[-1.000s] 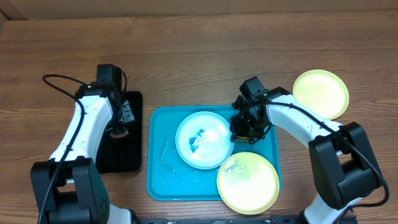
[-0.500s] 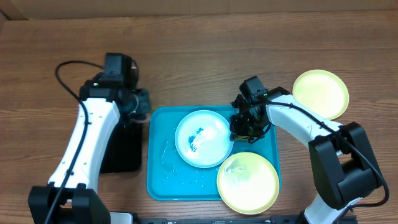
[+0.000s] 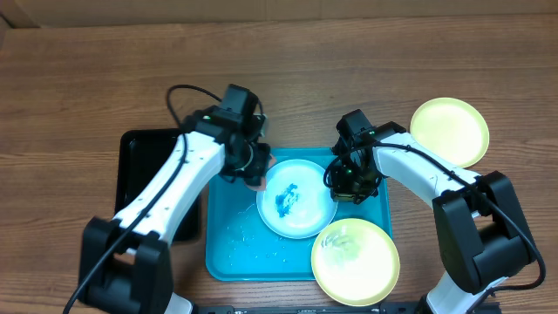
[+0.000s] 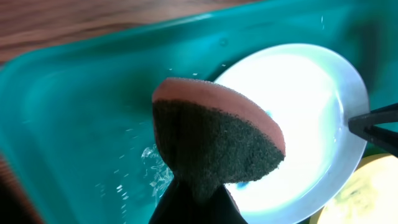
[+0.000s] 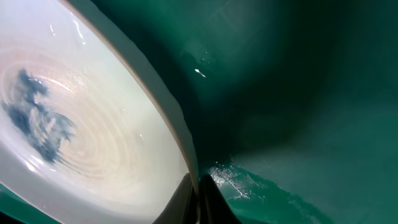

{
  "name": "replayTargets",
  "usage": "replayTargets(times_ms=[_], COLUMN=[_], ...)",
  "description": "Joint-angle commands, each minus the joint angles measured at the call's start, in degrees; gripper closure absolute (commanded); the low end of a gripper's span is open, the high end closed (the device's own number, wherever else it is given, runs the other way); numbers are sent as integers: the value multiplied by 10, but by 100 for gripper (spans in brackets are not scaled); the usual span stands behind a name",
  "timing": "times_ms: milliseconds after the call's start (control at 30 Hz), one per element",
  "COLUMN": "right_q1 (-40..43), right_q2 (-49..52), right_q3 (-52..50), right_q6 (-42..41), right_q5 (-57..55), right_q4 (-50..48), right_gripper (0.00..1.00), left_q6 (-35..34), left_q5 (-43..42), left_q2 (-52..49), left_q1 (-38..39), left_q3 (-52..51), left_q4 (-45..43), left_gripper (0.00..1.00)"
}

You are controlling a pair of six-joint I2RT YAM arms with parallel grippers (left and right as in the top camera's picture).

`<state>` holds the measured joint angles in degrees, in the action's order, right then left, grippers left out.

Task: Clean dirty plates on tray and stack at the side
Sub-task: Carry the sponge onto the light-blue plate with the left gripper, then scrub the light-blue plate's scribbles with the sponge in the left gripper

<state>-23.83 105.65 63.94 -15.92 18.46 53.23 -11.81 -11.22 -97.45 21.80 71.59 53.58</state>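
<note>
I'm gripping the sponge (image 4: 217,140) in my left gripper (image 4: 193,198) above the tray (image 3: 228,255). My right gripper (image 5: 198,198) is pinching the blue plate (image 3: 296,201).

1. Overhead: straight down, far, whole table (image 3: 70,78).
2. Left wrist: close, angled down at tray (image 4: 74,112) and blue plate (image 4: 298,106).
3. Right wrist: closer still, at the same plate's rim; all views share it.

Blue-smeared plate (image 3: 297,198) — lying on the turquoise tray (image 3: 228,253).
</note>
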Motion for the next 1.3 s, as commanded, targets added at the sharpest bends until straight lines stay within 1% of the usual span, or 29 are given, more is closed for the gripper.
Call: replayTargets(times_ms=[0, 167, 333, 633, 767, 900, 1000, 1067, 1133, 1267], right_q1=[-2, -2, -2, -2, -2, -2, -2, -2, -2, -2], right_q2=[0, 0, 0, 0, 0, 0, 0, 0, 0, 0], right_q3=[-1, -1, -1, -1, -1, -1, -1, -1, -1, -1], right_q6=[-7, -7, -7, -6, -6, -7, -6, -6, -6, -6], right_q5=[-15, -13, -8, -8, -8, -8, -7, -2, 4, 13], right_q4=[-2, -6, -12, -13, -13, -14, -15, -15, -15, -15], right_gripper=[96, 96, 96, 96, 96, 96, 96, 96, 96, 96], left_q6=[-2, -7, -41, -68, -71, -71, -61, -61, -70, -90], left_q5=[-19, -19, -20, -44, -118, -170, -232, -249, -242, -187], left_q2=[-18, -24, -32, -116, -150, -157, -157, -157, -157, -157], left_q1=[17, 40, 62, 104, 110, 112, 116, 120, 124, 119], left_q3=[5, 5, 5, 5, 5, 5, 5, 5, 5, 5], left_q4=[-8, -17, -35, -43, -57, -68, -99, -122, -133, -116], left_gripper=[96, 96, 96, 96, 96, 96, 96, 96, 96, 96])
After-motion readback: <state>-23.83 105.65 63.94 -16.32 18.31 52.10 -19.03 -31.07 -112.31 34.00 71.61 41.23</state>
